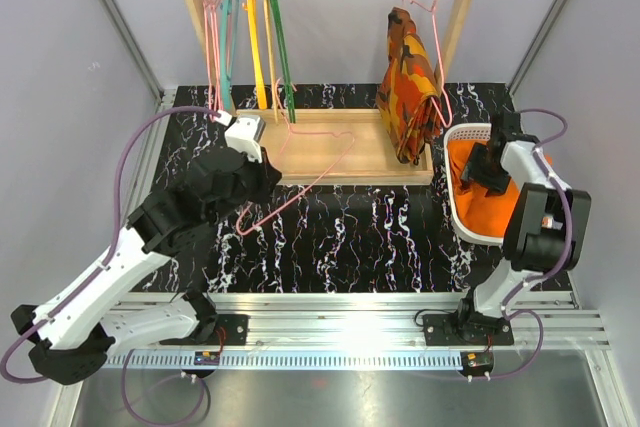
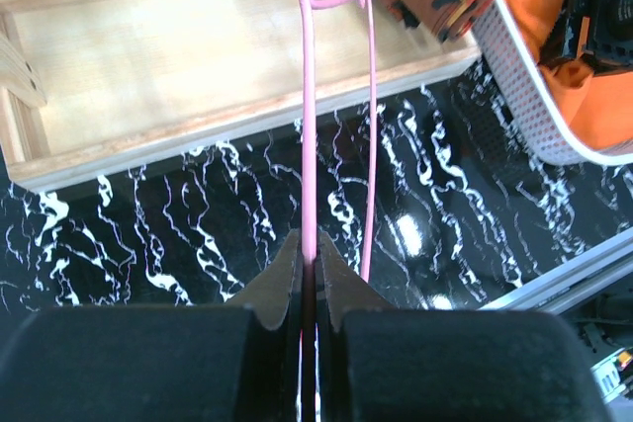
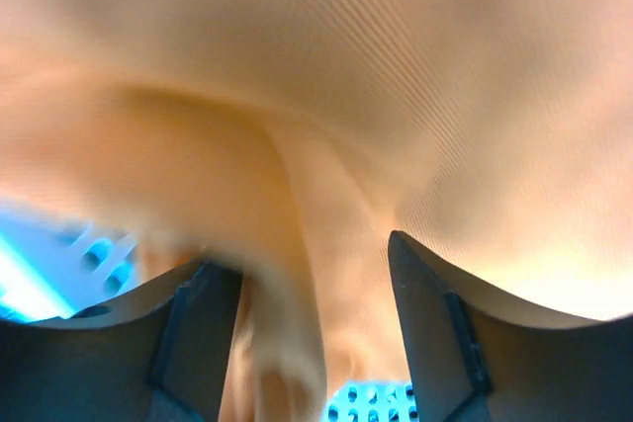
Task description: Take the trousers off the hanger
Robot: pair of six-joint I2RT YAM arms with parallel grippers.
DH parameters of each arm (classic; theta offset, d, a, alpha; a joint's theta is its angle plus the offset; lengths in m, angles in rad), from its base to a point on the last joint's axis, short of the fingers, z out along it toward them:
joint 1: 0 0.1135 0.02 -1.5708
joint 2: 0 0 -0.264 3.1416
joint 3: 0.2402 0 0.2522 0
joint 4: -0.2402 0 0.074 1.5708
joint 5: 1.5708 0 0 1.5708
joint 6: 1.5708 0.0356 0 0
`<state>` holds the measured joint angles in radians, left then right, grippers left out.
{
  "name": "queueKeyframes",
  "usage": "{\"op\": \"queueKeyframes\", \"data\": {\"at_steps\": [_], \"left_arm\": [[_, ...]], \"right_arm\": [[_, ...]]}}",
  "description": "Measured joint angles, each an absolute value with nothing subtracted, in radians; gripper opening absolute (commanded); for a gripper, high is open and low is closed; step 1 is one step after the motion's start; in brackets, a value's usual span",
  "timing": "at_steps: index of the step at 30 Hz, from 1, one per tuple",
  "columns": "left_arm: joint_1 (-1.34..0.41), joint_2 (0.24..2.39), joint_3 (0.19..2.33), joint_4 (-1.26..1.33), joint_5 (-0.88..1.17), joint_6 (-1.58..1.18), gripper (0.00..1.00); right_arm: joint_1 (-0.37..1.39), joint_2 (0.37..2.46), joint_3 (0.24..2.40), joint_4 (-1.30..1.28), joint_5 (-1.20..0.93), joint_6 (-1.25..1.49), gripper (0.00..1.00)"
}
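Since the hanger [image 2: 308, 126] is thin and could slip, the left fingers [image 2: 295, 279] pinch its pink wire tight, with no gap between them. They hold it high over the black tabletop [image 1: 340, 237], just in front of the wooden tray [image 1: 380, 152], so it cannot swing or fall. No cloth hangs on it.

The trousers [image 1: 480, 212] are well apart from it, over on the right side. They lie in a soft orange heap inside the white basket [image 2: 539, 106], which looks like the place they are meant to go.

The right fingers [image 3: 420, 294] point down into that basket, right on top of the heap. They stand partly apart, and a fold of the orange cloth rises up between them. The fingers do not look as if they squeeze it, and the view is too blurry to tell if it touches them. I think the job is nearly done: the trousers are off, and the right fingers only need to lift away.
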<state>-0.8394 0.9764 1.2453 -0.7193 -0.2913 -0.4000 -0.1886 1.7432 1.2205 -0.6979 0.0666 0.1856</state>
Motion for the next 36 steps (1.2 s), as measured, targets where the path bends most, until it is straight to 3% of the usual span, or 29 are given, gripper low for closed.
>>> {"op": "queueKeyframes", "data": {"at_steps": [2,3,5,19,27,36], "left_arm": [[-0.84,0.976,1.267,-0.719,-0.293,-0.395,0.0],[-0.84,0.976,1.277,-0.718,-0.294,-0.392,0.0],[-0.845,0.977,1.301,-0.716,-0.303,-0.384,0.0],[-1.077,1.128,1.473,-0.564,-0.551,-0.123,0.0],[-1.124,1.232,1.617,-0.503,-0.584,-0.028,0.0],[-1.192,1.177,1.563,-0.535,-0.428,-0.009,0.0]], "right_arm": [[-0.189,1.681,1.221,-0.699,0.071,0.191,0.76],[-0.189,1.642,1.225,-0.701,0.076,0.196,0.89],[-0.187,1.557,1.244,-0.705,0.103,0.214,1.0],[-0.184,0.95,1.266,-0.697,0.059,0.262,0.99],[-0.182,0.884,1.266,-0.708,-0.067,0.273,1.0],[-0.142,0.857,1.274,-0.74,-0.062,0.254,0.99]]}}
